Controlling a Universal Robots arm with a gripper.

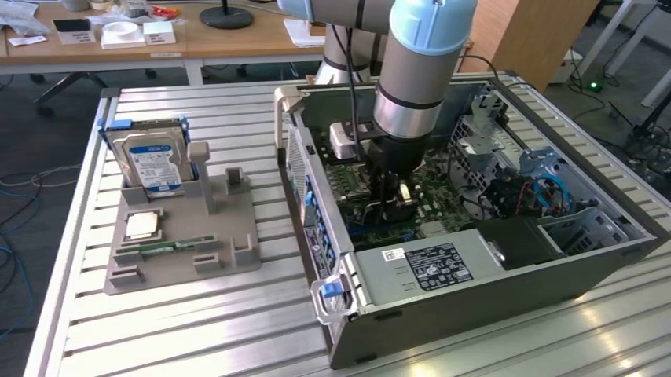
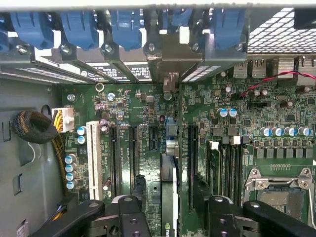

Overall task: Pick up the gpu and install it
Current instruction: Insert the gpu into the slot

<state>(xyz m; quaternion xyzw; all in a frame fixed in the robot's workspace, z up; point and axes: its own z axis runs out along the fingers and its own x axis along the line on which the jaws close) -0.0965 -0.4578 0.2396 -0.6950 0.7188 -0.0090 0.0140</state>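
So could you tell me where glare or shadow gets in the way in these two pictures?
Exterior view: bright glare streaks the slatted table near the computer case, whose inside is dim beneath the arm. Wrist view: the perforated panel washes out white; the card between the open gripper fingers is dark, edge-on.

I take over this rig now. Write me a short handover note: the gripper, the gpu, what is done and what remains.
Gripper: inside the computer case, over the motherboard, fingers apart on either side of the gpu, not clamping it.
Gpu: standing on edge in a motherboard slot, its metal bracket at the rear slot openings.
Done: gpu picked up and brought into the case, placed at the slot.
Left: whether the card is fully seated cannot be judged; check it.
Hard drive stands in the grey holder on the table.
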